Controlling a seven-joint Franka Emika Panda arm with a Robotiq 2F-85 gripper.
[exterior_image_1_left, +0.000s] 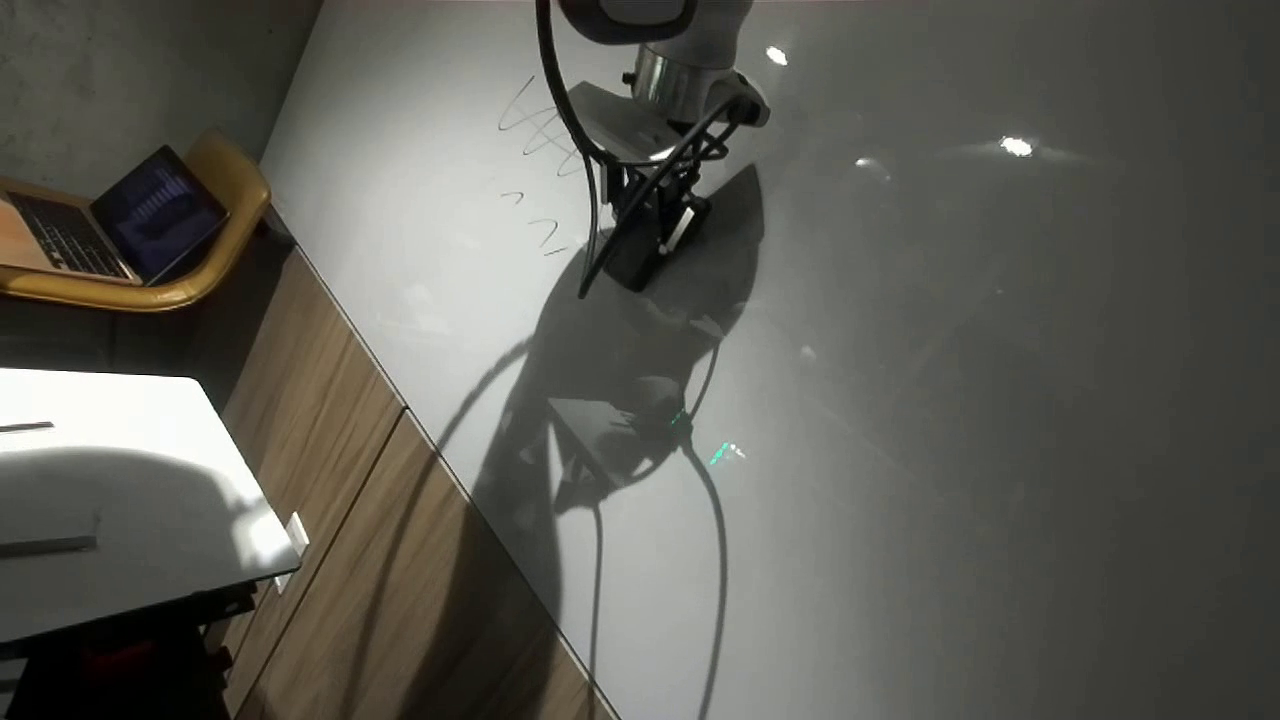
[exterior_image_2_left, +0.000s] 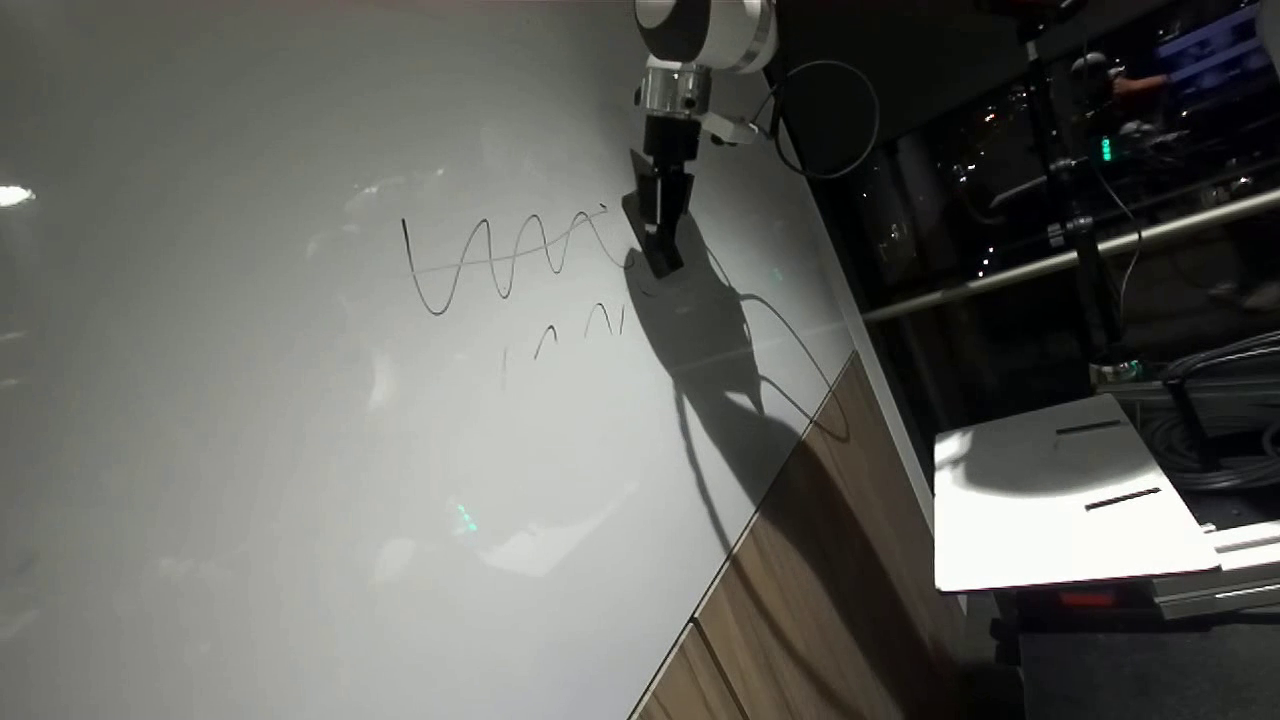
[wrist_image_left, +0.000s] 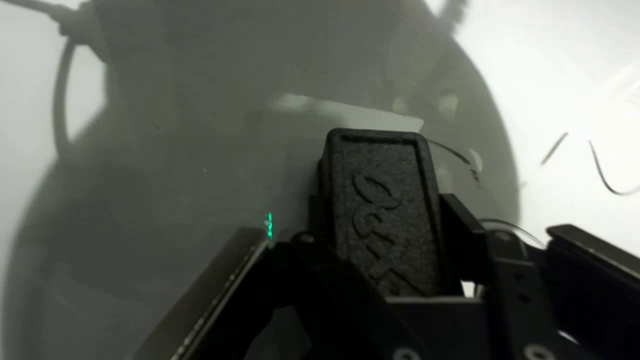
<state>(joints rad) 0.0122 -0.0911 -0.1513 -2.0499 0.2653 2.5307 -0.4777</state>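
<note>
Black eraser block (wrist_image_left: 385, 210): held. Wrist view shows the jaws closed on it, one against each long side; moulded lettering on the face toward the camera, too dim to read. Far end of the block projects past the jaws. In both exterior views the block sits at the end of the arm, over the glossy white board (exterior_image_2_left: 250, 420). Contact between block and board: cannot tell.

Board surface around the block: arm's shadow (exterior_image_2_left: 690, 320) falls across it. Dark wavy line (exterior_image_2_left: 504, 296) runs up close to the block; a faint straight line crosses the waves. Short curved strokes (exterior_image_2_left: 598, 306) lie near it, apart from one another. Small green glint (wrist_image_left: 270, 225) left of the block in the wrist view.

Arm (exterior_image_2_left: 720, 30) enters from the top edge in both exterior views; black cable (exterior_image_1_left: 556, 90) hangs alongside.

Surroundings: wood panelling (exterior_image_1_left: 320, 400) borders the board along a slanting edge. White-topped stand (exterior_image_1_left: 120, 410) bears two dark strips. In an exterior view, open laptop (exterior_image_1_left: 150, 220) on a yellow chair (exterior_image_1_left: 240, 180). In an exterior view, pale rail (exterior_image_2_left: 1000, 280) against a dark background.
</note>
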